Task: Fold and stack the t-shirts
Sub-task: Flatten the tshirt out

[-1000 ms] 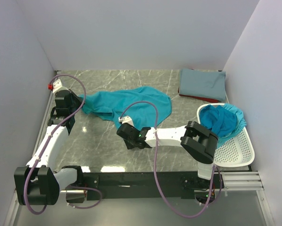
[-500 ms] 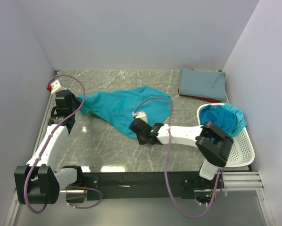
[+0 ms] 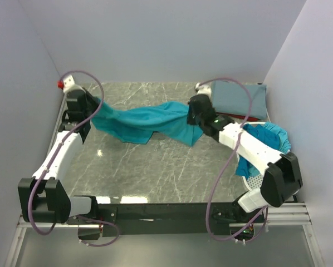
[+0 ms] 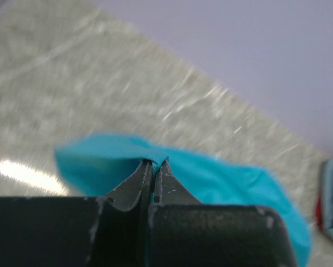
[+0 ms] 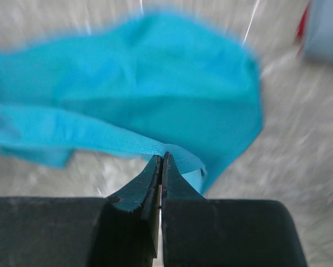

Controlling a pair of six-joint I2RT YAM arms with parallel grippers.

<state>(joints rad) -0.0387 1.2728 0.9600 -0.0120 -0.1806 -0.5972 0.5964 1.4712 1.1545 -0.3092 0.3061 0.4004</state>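
Observation:
A teal t-shirt hangs stretched between both grippers above the marble table. My left gripper is shut on its left edge at the far left; in the left wrist view the left gripper pinches the teal t-shirt. My right gripper is shut on its right edge near the back middle; in the right wrist view the right gripper pinches a hem of the teal t-shirt. A folded grey-blue t-shirt lies on a dark red t-shirt at the back right. More teal t-shirts fill the basket.
The white perforated basket stands at the right edge, partly hidden by my right arm. A red and white fitting sits at the far left corner. Grey walls close in the back and both sides.
My right gripper has carried its edge of the teal t-shirt from the table's middle to the back right. My left gripper moved back. The t-shirt went from a heap to a stretched band.

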